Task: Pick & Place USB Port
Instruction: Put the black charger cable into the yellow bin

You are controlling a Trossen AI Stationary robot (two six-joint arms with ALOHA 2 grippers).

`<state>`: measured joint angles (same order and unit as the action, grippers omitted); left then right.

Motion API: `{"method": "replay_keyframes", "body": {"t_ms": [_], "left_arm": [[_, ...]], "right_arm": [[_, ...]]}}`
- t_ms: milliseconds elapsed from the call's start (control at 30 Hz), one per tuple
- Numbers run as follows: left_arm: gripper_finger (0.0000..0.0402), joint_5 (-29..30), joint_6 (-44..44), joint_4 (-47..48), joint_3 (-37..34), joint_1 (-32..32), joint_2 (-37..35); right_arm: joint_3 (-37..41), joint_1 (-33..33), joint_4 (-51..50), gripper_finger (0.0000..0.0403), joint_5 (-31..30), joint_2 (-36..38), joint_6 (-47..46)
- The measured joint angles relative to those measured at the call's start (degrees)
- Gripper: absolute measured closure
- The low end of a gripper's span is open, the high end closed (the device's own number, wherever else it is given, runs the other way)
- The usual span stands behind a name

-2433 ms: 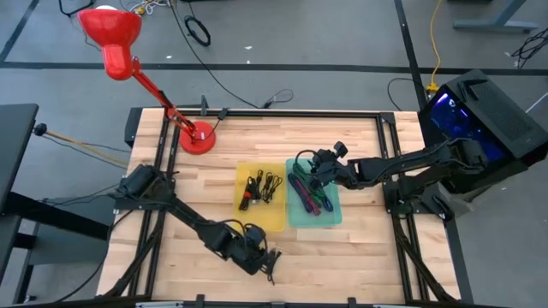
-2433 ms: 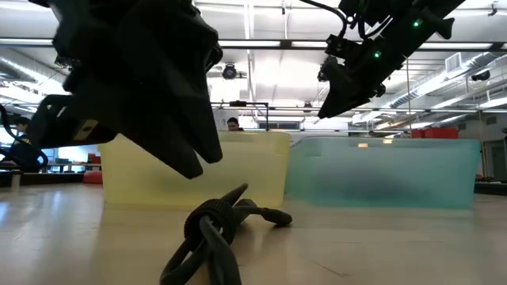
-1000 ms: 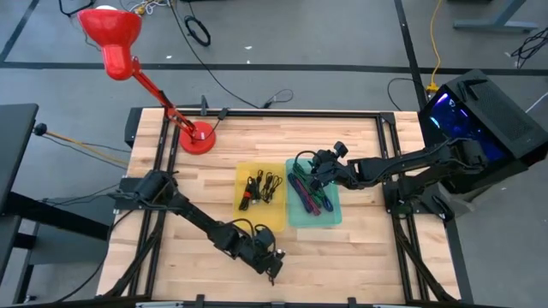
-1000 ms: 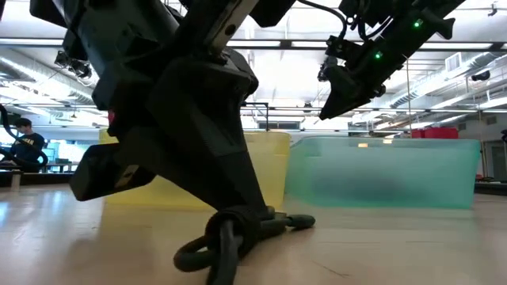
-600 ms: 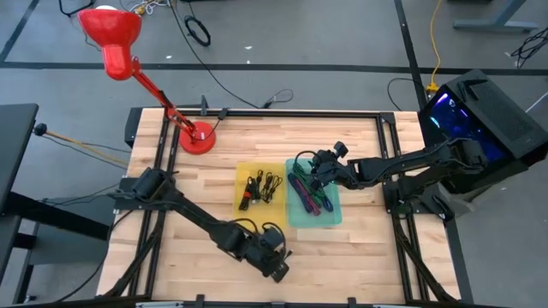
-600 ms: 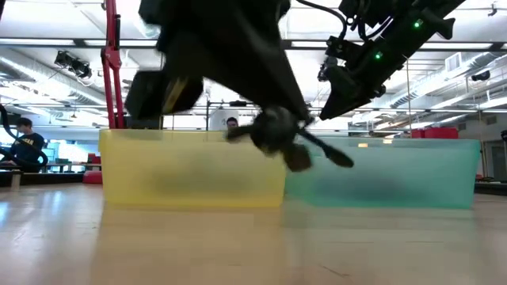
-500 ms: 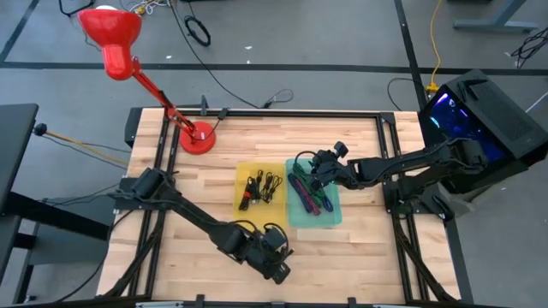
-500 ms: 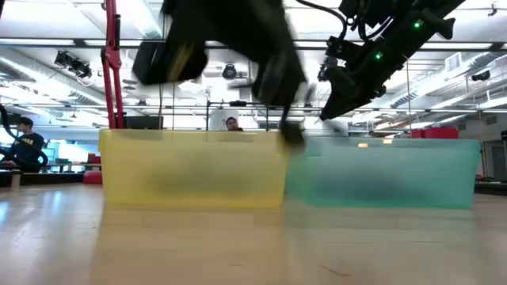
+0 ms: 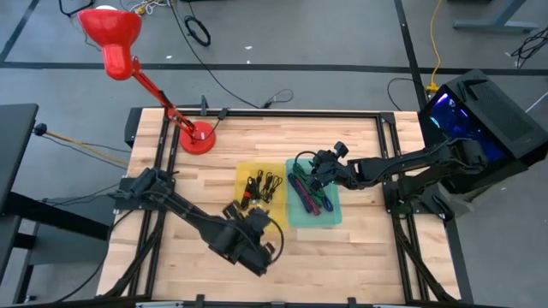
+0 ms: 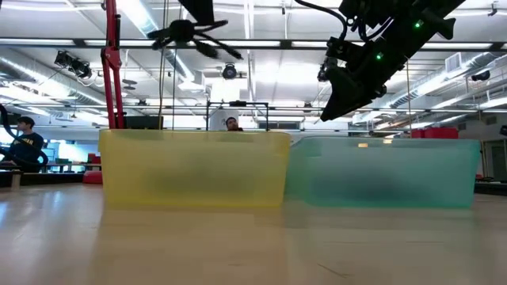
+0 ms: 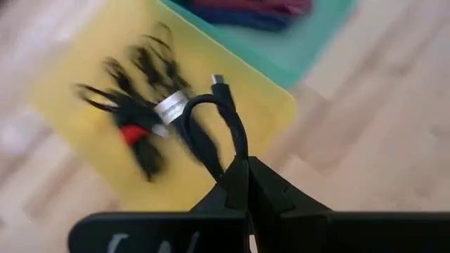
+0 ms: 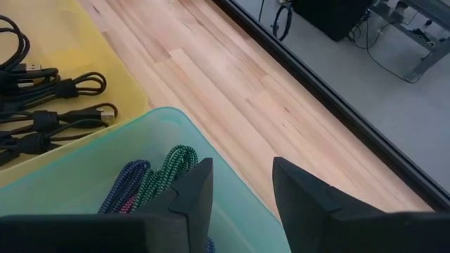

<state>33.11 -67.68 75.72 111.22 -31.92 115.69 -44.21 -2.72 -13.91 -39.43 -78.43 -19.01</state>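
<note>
Cable going to the yellow tray

The left gripper (image 11: 242,172) holds a black cable (image 11: 214,130) tight, lower middle; next, drop it in the yellow tray (image 9: 276,218). The right gripper (image 12: 242,186) waits open.

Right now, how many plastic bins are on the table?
2: a yellow bin at the table's middle and a teal bin touching its right side; none seems hidden.

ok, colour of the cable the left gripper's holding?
Black, with a silver connector tip. The cable shows best in the left wrist view, pinched in the shut left gripper.
</note>
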Motion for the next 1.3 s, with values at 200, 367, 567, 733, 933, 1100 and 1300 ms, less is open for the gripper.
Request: {"method": "replay_keyframes", "body": {"t_ms": [200,367,567,733,933,1100,1300], "left_arm": [[0.0401,3.27,6.87,3.6,0.92,4.03,-3.37],[0.0401,4.44,14.11,5.02,0.9,9.0,-6.41],[0.0401,4.73,19.64,2.32,0.9,14.55,-8.53],[0.0401,1.05,23.35,2.95,0.88,19.26,-8.55],[0.0401,0.44,26.41,3.4,0.88,20.34,-8.57],[0.0401,3.36,24.79,4.07,0.83,16.16,-11.35],[0.0401,9.12,18.6,8.1,0.83,10.32,-15.84]], "right_arm": [[0.0,0.01,-0.28,0.0252,0.5,0.0,-1.06],[0.0,0.0,-0.46,0.0252,0.53,0.0,-1.04],[0.0,0.0,-1.76,0.0252,1.52,0.0,-1.31],[0.0,0.0,-2.19,0.0252,1.5,0.0,-1.3],[0.0,0.02,-4.79,0.0252,2.7,0.0,-2.39],[0.0,0.0,-5.62,0.0252,2.89,0.0,-2.96],[0.0,0.0,-4.92,0.0252,2.17,0.0,-2.11]]}}
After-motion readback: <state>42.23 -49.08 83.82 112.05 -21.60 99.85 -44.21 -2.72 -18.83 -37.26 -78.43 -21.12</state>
